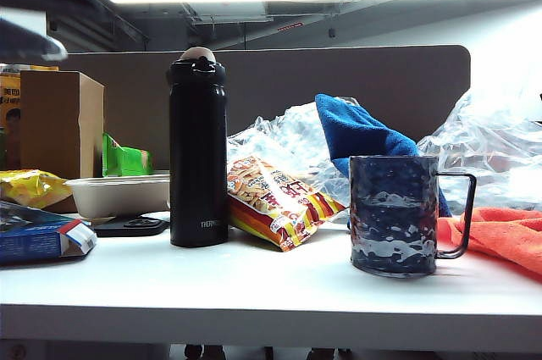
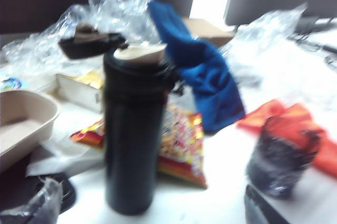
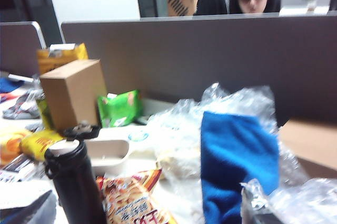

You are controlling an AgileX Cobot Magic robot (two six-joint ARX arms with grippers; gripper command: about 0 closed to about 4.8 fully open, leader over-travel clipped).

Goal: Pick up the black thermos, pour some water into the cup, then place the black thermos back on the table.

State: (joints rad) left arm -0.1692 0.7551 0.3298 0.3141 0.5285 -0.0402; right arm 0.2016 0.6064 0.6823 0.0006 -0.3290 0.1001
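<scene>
The black thermos [image 1: 198, 157] stands upright left of centre on the white table [image 1: 271, 288], its flip lid [image 2: 89, 44] open behind a beige spout. The dark blue dimpled cup [image 1: 395, 214] stands to its right near the front edge, handle pointing right. My left gripper [image 2: 150, 203] is open. Its fingertips [image 2: 39, 203] show only at the frame's lower corners, short of the thermos [image 2: 131, 139], with the cup [image 2: 279, 155] off to one side. My right gripper [image 3: 145, 211] is open too, above the clutter near the thermos [image 3: 76, 184]. Only my left gripper shows in the exterior view, blurred at the top left.
A snack bag [image 1: 275, 201] leans beside the thermos. Behind it are a blue cloth [image 1: 360, 135] and crumpled plastic [image 1: 487, 144]. An orange cloth [image 1: 500, 237] lies right of the cup. At the left are a beige tray [image 1: 118, 195], a cardboard box [image 1: 59, 123] and a blue box [image 1: 38, 237].
</scene>
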